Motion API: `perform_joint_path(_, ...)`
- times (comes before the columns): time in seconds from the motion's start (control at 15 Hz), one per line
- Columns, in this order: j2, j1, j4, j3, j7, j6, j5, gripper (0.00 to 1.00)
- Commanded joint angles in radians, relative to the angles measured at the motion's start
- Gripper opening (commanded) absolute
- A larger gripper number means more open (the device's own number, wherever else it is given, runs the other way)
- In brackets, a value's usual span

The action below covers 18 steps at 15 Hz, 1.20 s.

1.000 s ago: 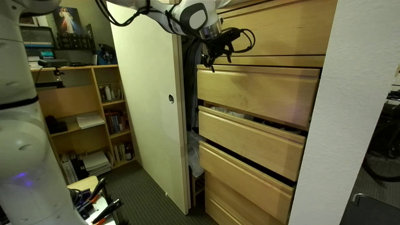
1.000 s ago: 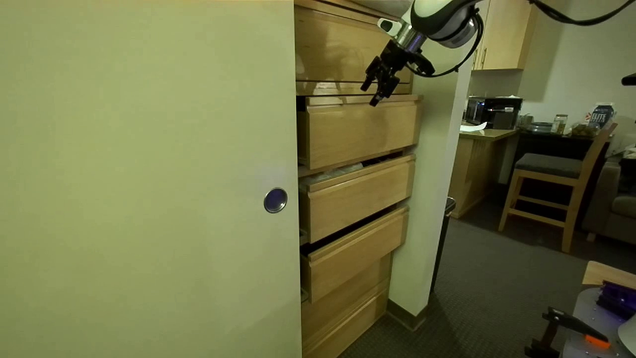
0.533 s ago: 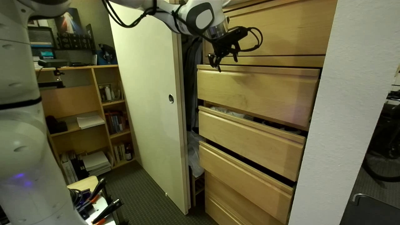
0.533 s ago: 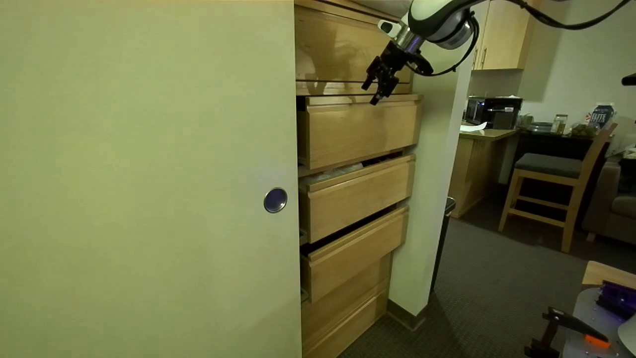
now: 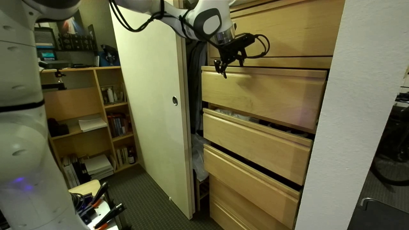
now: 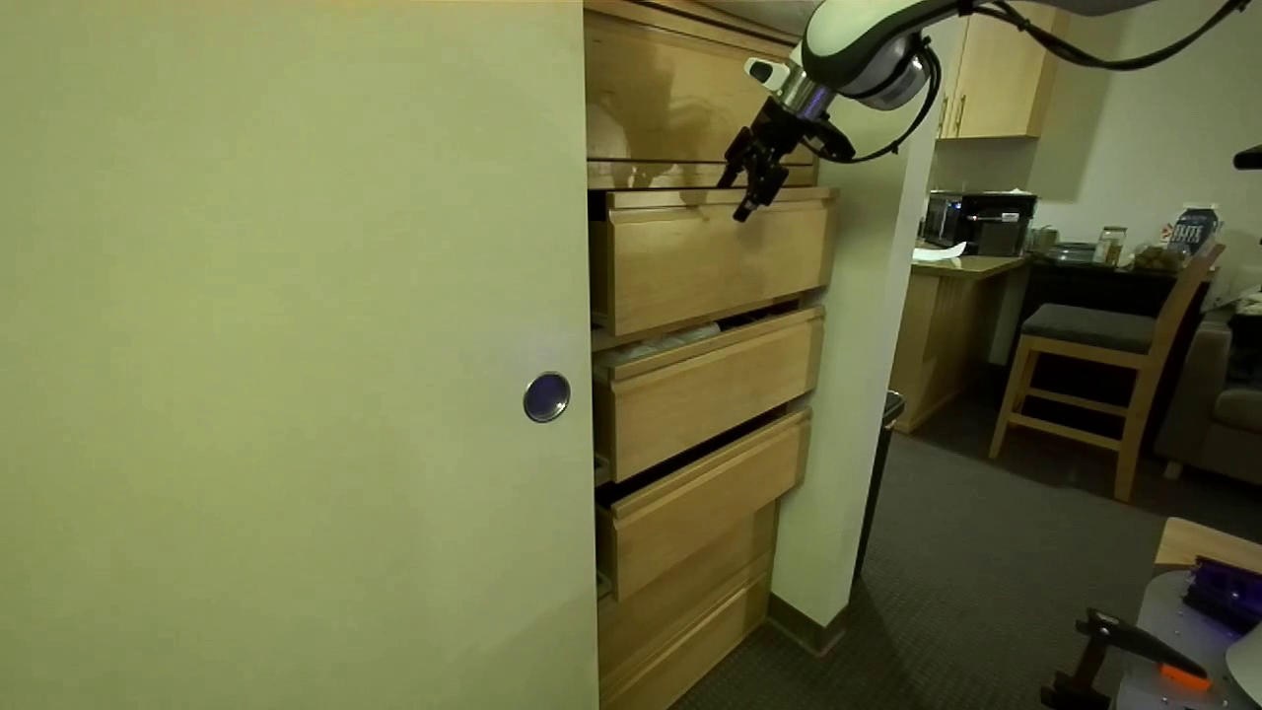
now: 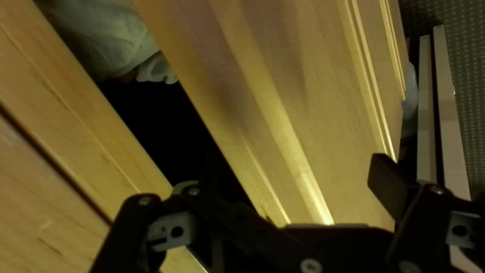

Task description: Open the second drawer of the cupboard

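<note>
The second drawer (image 5: 263,95) stands partly out of the cupboard (image 5: 284,32), as you see in both exterior views. Your wrist view looks into its gap: a pale crumpled bundle (image 7: 106,38) — you can't tell cloth from plastic — and deep black beside it. Your gripper (image 6: 735,199) is near the drawer's upper edge, jaws wide, one side almost lost against that black; you can't tell whether it touches. The door (image 6: 296,345), cut off, hides part of the cupboard in an exterior view.
</note>
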Motion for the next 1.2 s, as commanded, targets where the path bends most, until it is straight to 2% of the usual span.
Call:
perform_joint_path(0.0,0.017,-0.029,0.017,0.023,-0.057,-0.028,0.003,1.0)
perform_joint_path(0.4,0.017,-0.031,0.02,0.026,-0.069,-0.057,-0.008,1.0)
perform_joint_path(0.6,0.01,-0.039,0.012,0.033,-0.101,-0.115,0.009,1.0)
perform_joint_path(0.67,-0.01,-0.032,-0.059,0.039,-0.111,-0.077,0.011,1.0)
perform_joint_path(1.13,-0.133,-0.027,-0.256,0.049,-0.222,-0.088,0.064,1.0)
